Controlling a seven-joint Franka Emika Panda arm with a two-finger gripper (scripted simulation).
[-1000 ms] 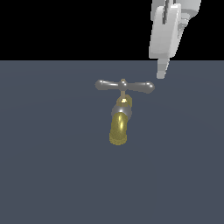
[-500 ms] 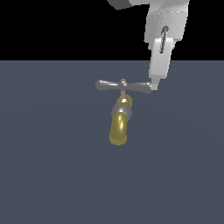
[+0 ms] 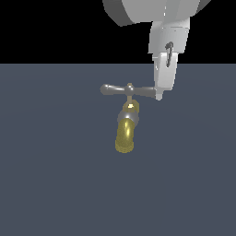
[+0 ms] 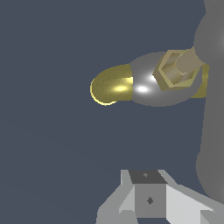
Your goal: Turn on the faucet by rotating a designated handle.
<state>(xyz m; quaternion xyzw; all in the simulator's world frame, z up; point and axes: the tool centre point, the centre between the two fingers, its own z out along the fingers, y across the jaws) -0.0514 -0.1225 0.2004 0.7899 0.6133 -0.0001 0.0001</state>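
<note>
I cannot tell whether the jaws are parted or clenched, but the gripper point(image 3: 159, 96) touches the handle point(image 3: 129, 90) at the exterior view's right end. The faucet point(image 3: 126, 133) stands mid-bench. Contact looks made; next, I'd judge, a sideways push to swing the bar.

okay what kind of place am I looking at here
Likely a bare simulated test scene, not a real room: a lone faucet with grey handle on a flat slate-blue floor, black backdrop, and a pincer.

The exterior view looked down obliquely from farther off at the white gripper point(image 3: 159, 96). The wrist view sat close above it. Both shared the glossy brass-yellow curved faucet point(image 3: 125, 133) point(image 4: 111, 85).
</note>
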